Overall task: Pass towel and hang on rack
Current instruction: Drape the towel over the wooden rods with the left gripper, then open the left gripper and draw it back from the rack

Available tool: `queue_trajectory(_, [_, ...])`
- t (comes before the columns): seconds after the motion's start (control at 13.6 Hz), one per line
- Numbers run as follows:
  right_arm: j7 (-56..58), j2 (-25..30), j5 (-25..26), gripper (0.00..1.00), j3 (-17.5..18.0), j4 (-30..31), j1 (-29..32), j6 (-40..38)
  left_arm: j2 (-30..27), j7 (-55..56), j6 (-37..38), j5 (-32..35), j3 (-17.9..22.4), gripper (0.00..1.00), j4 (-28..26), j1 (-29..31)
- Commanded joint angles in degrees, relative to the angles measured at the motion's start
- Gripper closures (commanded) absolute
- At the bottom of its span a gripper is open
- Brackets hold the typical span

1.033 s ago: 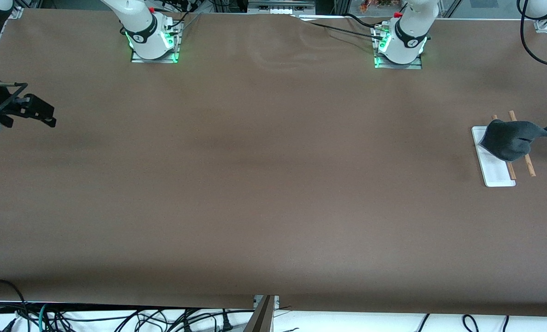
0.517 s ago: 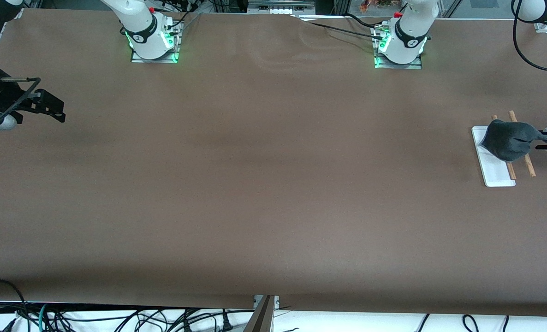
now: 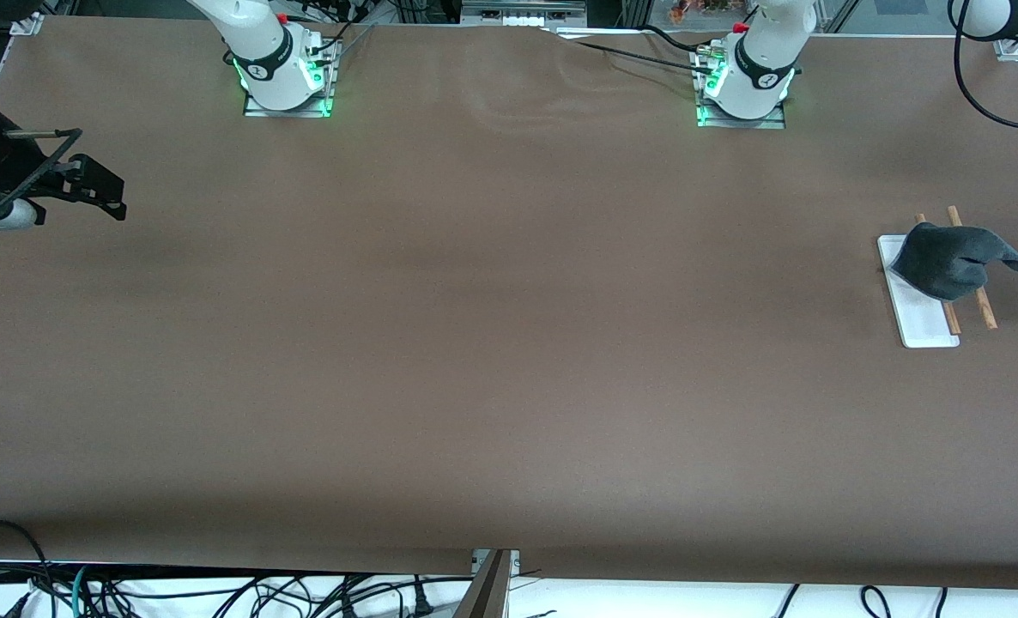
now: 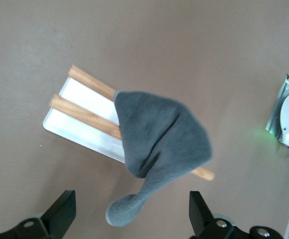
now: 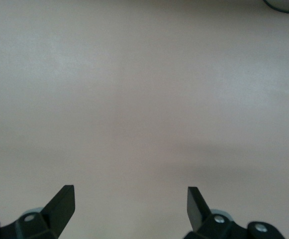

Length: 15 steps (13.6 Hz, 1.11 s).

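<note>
— Where's the towel (image 3: 951, 260) now?
— Draped over the rack (image 3: 919, 307) at the front view's right edge. Soft, light; pinch its dangling corner.
— Left gripper (image 4: 129, 209)?
— Jaws spread, nothing held; its wrist view shows the hanging tail.
— Right gripper (image 5: 129, 204)?
— Waiting upper left, jaws wide over bare worktop (image 3: 492, 343).

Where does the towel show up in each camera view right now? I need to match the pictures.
Front view: the towel lies draped over the rack at the left arm's end of the table.
Left wrist view: the towel sits mid-picture across both rods, one corner trailing toward the open left gripper.
Right wrist view: not in it.
Shared landmark: the rack's white base.
</note>
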<state>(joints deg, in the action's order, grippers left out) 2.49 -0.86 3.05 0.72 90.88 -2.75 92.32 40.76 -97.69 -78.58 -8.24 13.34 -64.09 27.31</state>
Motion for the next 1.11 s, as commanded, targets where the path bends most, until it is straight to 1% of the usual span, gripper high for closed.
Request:
queue_trajectory(0.0, [0.6,0.2,-0.1,0.0,0.6,0.2,1.3,-0.5,-3.1,8.4,4.4,3.8,0.1,0.0,1.6,-4.0])
queue_trajectory(0.3, [0.7,-0.1,-0.1,0.0,0.6,-0.2,1.3,-0.4,-6.3,23.8,7.6,4.5,-0.6,0.0,1.6,-11.5])
queue_trajectory(0.59, [0.8,-0.2,0.0,0.0,0.6,-0.6,1.3,-0.3,-9.1,40.8,9.1,3.5,-0.9,0.0,1.5,-21.0])
queue_trajectory(0.81, [0.8,-0.2,-0.1,0.0,0.7,-0.6,1.2,-0.2,-10.7,53.5,8.2,0.0,-2.0,0.0,0.4,-26.4])
queue_trajectory(0.89, [0.8,-0.2,-0.1,0.0,0.7,-0.6,1.2,-0.3,-14.5,59.1,5.0,-0.1,-1.7,0.0,-5.1,-30.8])
queue_trajectory(0.96, [0.8,-0.2,-0.1,0.0,0.7,-0.6,1.1,-0.3,-19.0,67.5,0.2,0.0,-2.2,0.0,-10.7,-32.3])
queue_trajectory(1.03, [0.8,-0.2,-0.1,0.0,0.7,-0.6,1.1,-0.4,-23.4,75.5,-3.7,-0.4,-3.7,0.0,-17.3,-32.7])
